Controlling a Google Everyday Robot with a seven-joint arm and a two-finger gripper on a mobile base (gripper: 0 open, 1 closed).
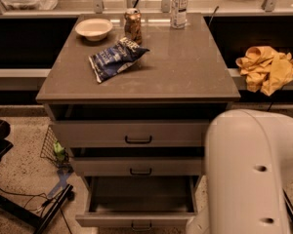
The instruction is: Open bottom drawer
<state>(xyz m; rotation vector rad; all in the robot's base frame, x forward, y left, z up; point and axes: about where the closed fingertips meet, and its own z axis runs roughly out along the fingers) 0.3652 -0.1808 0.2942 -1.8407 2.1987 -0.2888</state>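
Note:
The bottom drawer [136, 219] of the grey-brown cabinet is pulled out towards me; its empty inside [141, 194] shows and its small black handle sits at the lower edge of the view. The middle drawer [139, 167] and top drawer [132, 133] above it are closed or nearly so. My white arm [251, 174] fills the lower right and covers the drawer's right end. The gripper itself is out of view, hidden below or behind the arm.
On the cabinet top [185, 67] lie a blue snack bag [115, 57], a white bowl [94, 28], a can [133, 26] and a bottle [179, 1]. A yellow cloth [268, 67] lies on a ledge at right. Cables and a wire basket [53, 150] are on the floor at left.

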